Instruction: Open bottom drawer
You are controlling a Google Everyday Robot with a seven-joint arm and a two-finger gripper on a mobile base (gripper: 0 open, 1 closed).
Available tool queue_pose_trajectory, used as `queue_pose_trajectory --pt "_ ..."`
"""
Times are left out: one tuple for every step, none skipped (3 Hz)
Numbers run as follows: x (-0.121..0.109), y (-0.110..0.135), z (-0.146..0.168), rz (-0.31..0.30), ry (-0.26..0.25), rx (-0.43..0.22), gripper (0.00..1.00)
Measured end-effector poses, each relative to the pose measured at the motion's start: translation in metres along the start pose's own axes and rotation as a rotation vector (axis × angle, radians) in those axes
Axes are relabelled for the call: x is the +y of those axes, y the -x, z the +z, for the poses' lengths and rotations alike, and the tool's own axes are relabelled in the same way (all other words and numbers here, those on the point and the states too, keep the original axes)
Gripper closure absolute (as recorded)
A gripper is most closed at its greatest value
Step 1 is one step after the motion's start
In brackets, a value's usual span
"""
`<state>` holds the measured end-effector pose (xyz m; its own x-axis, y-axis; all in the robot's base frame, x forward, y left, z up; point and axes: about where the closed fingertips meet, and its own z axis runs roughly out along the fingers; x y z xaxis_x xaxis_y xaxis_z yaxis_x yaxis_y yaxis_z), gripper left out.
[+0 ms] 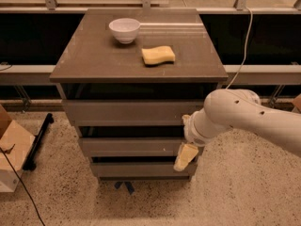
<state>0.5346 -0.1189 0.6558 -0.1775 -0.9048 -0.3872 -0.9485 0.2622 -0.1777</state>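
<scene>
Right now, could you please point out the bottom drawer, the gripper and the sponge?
bottom drawer [136, 169], camera view, middle of its flat front.
gripper [184, 158], camera view, its pale tip by the drawer's right end.
sponge [158, 55], camera view, centre of its top face.

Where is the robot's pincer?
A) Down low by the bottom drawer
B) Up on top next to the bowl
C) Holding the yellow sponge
A: the pincer hangs low by the right end of the bottom drawer, well below the bowl and sponge, which sit untouched on top.
</scene>
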Motion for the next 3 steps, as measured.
queue_pose_trajectory --pt "0.004 -0.011 0.043 0.029 0.023 -0.042 0.0" --pt "0.003 -0.024 0.085 0.057 0.056 -0.067 0.0" --pt "-0.008 -0.032 0.119 0.08 0.137 -0.07 0.0"
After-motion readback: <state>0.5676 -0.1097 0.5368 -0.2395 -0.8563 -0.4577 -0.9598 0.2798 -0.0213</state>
